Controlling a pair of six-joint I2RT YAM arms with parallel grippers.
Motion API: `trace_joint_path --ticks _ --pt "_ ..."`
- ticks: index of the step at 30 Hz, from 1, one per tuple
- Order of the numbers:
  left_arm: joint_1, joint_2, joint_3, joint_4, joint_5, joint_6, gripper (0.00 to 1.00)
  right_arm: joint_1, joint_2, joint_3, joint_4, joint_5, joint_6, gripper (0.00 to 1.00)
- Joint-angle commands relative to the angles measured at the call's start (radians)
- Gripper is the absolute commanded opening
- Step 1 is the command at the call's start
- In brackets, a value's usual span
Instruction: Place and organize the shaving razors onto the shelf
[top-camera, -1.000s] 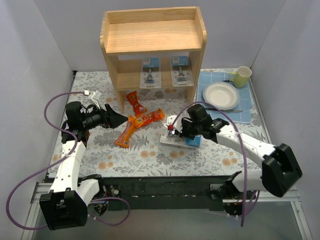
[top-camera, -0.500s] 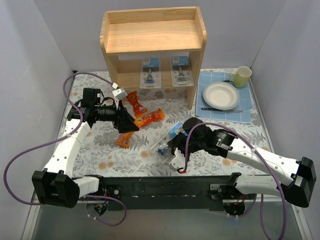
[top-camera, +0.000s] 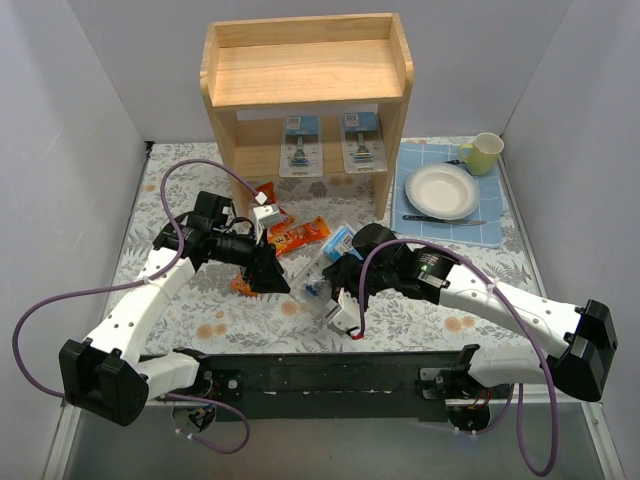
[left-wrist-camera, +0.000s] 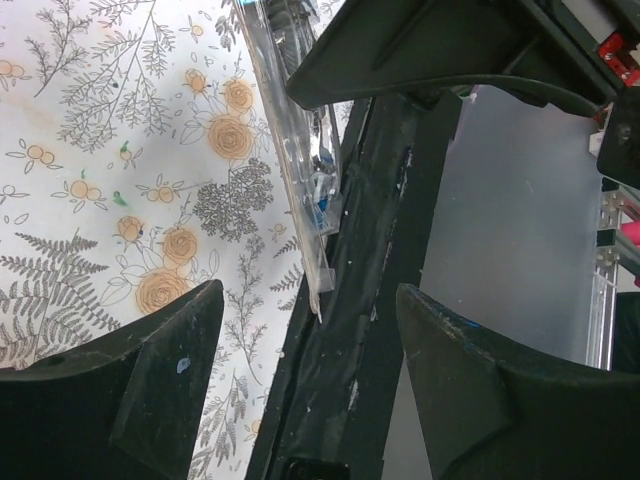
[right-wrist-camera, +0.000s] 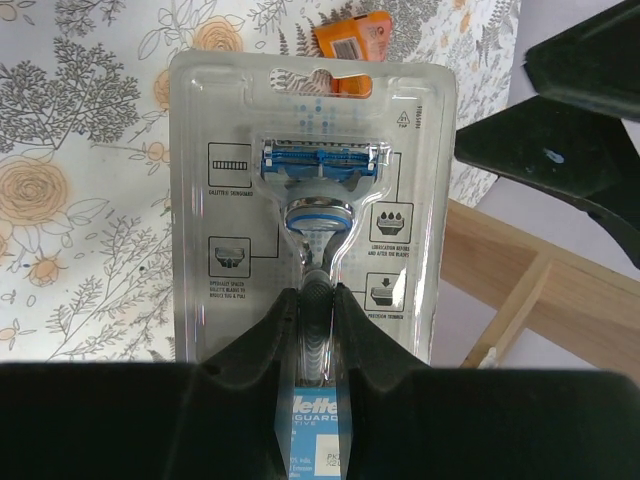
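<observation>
My right fingers (right-wrist-camera: 240, 350) are shut tight on one razor pack (right-wrist-camera: 310, 180). They pinch the bump around the razor's handle, near the pack's bottom end. I think I hold it there so the rest sticks out free, ready to slide onto a board or be passed over.

The pack is clear, shiny plastic, flat like a card, with a raised part over the dark grey and blue razor. It hangs tilted in the air over the middle of the bench (top-camera: 200, 310), close to the near edge.

My left fingers (left-wrist-camera: 160, 360) are spread wide and hold nothing. They are black, thick and wedge-shaped. They point at the pack's thin edge, just beside it, maybe to help take it.

The bench has a cloth with flowers on it. Orange snack packets (top-camera: 300, 234) lie near the middle.

At the far edge stands the shelf (top-camera: 300, 75), made of smooth pale wood. Two other razor packs (top-camera: 301, 145) sit side by side on its lower board, so mine likely goes next to them.
</observation>
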Motion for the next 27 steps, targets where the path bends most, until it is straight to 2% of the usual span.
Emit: trace_joint_path --ticks 1,7,11,14,15,18,27 --pt "-0.012 -0.033 -0.025 0.091 -0.074 -0.078 0.67 0.005 0.007 0.064 0.077 -0.001 -0.016 0.01" --pt "-0.024 -0.010 -0.024 0.102 -0.091 -0.073 0.65 0.009 0.009 0.066 0.116 -0.002 0.003 0.01" --pt "-0.035 0.003 -0.024 0.106 -0.090 -0.074 0.57 0.011 0.015 0.069 0.131 0.006 0.013 0.01" --pt "-0.041 0.009 -0.025 0.094 -0.078 -0.060 0.48 0.012 0.018 0.070 0.140 0.009 0.015 0.01" --pt "-0.042 0.010 -0.028 0.090 -0.070 -0.057 0.42 0.012 0.020 0.070 0.142 0.009 0.015 0.01" --pt "-0.045 0.012 -0.036 0.079 -0.047 -0.054 0.30 0.011 0.024 0.067 0.154 0.009 0.019 0.01" --pt "-0.048 0.006 -0.053 0.042 -0.036 -0.043 0.29 0.012 0.041 0.063 0.174 0.015 0.027 0.01"
